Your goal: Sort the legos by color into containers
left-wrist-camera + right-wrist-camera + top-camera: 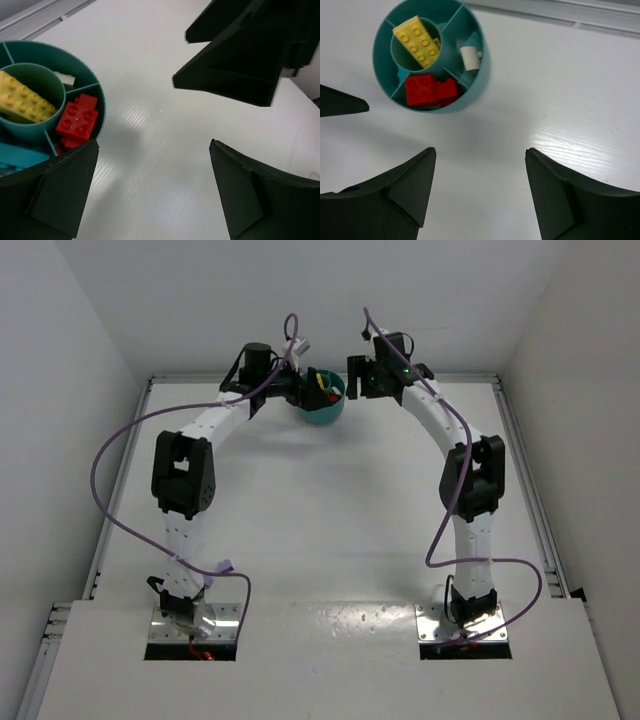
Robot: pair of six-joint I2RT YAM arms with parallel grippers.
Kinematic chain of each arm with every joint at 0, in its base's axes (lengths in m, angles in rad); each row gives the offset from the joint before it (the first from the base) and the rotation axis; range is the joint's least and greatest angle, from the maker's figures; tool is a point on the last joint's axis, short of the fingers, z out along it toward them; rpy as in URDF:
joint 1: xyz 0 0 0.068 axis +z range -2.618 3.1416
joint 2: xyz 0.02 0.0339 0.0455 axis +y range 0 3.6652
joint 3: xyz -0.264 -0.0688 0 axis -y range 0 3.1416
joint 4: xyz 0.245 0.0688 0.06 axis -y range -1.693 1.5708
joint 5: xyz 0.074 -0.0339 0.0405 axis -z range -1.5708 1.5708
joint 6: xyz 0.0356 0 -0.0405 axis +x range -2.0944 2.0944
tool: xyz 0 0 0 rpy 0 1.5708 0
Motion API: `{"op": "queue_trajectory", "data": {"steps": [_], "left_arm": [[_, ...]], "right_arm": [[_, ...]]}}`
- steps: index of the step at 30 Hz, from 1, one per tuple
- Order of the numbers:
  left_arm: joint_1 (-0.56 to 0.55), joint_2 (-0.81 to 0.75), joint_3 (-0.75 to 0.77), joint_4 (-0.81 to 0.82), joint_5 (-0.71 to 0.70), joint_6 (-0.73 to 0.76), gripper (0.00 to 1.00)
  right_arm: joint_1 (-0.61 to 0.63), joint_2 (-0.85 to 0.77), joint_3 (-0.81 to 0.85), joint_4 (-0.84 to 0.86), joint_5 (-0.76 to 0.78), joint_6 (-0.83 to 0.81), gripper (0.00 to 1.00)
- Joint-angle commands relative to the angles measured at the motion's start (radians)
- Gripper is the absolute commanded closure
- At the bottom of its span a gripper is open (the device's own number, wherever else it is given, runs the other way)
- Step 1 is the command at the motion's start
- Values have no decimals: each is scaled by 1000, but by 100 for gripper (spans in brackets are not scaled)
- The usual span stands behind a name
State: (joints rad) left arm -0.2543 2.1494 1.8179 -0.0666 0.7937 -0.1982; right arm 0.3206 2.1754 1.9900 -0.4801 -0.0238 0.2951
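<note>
The round teal bowl (pixel 325 400) sits at the far middle of the table, between the two grippers. In the right wrist view the bowl (pixel 384 75) holds a yellow brick (pixel 417 40) in its central ring, red bricks (pixel 430 90) in one compartment, a pale brick (pixel 470 57) in another and a teal piece (pixel 401 76) in a third. In the left wrist view the yellow brick (pixel 25 97) and red bricks (pixel 77 120) show too. My left gripper (pixel 154 145) is open and empty beside the bowl. My right gripper (pixel 481 151) is open and empty just short of the bowl.
The right gripper's fingers (pixel 235 75) show in the left wrist view, close by. The table's far rail (pixel 560 10) runs just behind the bowl. White walls close in the table on three sides.
</note>
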Motion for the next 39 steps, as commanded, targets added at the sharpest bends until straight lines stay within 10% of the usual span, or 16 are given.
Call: {"op": "queue_trajectory", "data": {"steps": [1, 39], "left_arm": [[-19, 39, 72, -27, -74, -84, 1], [-117, 153, 256, -202, -473, -37, 1]], "right_arm": [[-12, -118, -34, 20, 94, 13, 27], [-81, -212, -131, 20, 65, 4, 27]]}}
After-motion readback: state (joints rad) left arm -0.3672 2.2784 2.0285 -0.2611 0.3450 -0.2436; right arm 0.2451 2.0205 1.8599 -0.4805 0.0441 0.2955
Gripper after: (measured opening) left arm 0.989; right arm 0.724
